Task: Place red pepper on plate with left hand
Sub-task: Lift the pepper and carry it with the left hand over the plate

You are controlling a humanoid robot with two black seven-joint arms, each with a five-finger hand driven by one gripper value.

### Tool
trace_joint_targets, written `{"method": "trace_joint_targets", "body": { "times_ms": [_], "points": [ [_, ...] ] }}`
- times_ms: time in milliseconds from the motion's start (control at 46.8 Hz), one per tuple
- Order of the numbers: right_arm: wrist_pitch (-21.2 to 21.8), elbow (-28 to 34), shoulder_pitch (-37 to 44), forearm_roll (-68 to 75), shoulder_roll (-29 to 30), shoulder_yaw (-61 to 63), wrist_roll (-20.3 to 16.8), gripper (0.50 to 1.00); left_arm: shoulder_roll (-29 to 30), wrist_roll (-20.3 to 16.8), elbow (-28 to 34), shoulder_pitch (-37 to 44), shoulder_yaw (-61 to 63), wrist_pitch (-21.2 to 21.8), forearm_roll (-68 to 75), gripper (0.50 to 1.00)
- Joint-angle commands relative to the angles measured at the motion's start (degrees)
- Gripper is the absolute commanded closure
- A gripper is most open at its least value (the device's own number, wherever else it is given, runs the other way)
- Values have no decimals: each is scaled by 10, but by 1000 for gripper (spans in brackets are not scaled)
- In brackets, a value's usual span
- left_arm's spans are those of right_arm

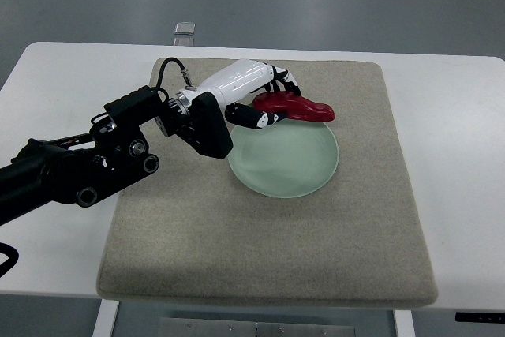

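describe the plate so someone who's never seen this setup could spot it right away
A white table carries a large beige mat. The plate lies flat near the mat's middle, just right of the left hand, which holds the red pepper over its far rim. It is the only round, pale green, glassy thing there.

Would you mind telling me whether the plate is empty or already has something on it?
Empty: the plate shows only bare glass; the red pepper overlaps its far rim, in the left hand.
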Motion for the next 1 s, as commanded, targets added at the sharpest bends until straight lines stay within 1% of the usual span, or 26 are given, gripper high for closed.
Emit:
{"method": "trace_joint_targets", "body": {
  "times_ms": [0,278,705,875,961,982],
  "points": [
    [0,0,0,0,0,0,0,572,0,-2,-4,2,8,-2,12,1000],
    [0,0,0,-1,0,0,0,572,0,-10,-3,8,23,-7,47,1000],
    [0,0,0,-1,0,0,0,572,0,-10,2,18,32,-3,50,1000],
    [0,0,0,0,0,0,0,572,-1,-19,2,23,31,1,50,1000],
    [0,0,0,0,0,0,0,572,-1,-19,2,28,31,2,49,943],
    [0,0,0,-1,0,0,0,572,-1,-19,2,28,31,2,49,915]
  ]
}}
